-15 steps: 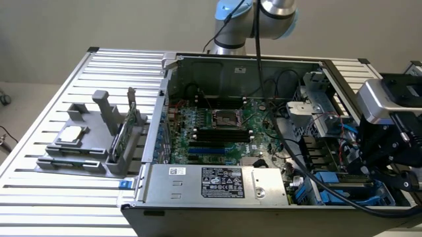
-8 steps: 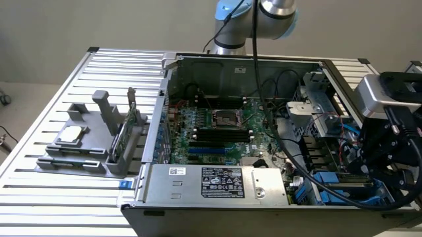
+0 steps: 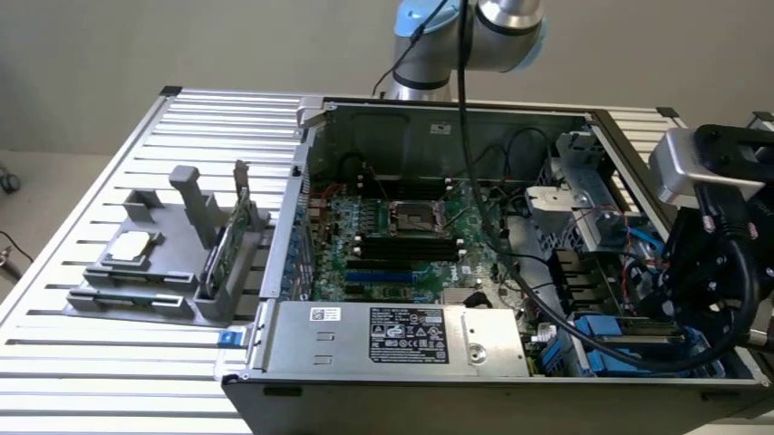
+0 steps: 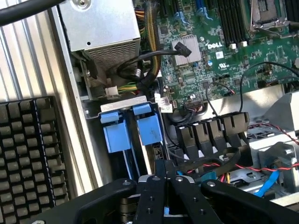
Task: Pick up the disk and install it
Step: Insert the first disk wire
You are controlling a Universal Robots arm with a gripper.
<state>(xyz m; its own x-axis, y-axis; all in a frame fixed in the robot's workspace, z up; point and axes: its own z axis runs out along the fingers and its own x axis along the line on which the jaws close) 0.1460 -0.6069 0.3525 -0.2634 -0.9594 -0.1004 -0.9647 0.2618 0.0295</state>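
Here, fingers [image 4: 156, 191] closed, grip contents obscured

The disk [image 3: 629, 328] [image 4: 150, 128] stands on its long edge in a slot just beside the power supply box [image 3: 400, 335], at that box's end away from the exterior view's left. Its bright blue plastic frame shows from above, with a thin dark metal edge along it. It sits level, seated low.
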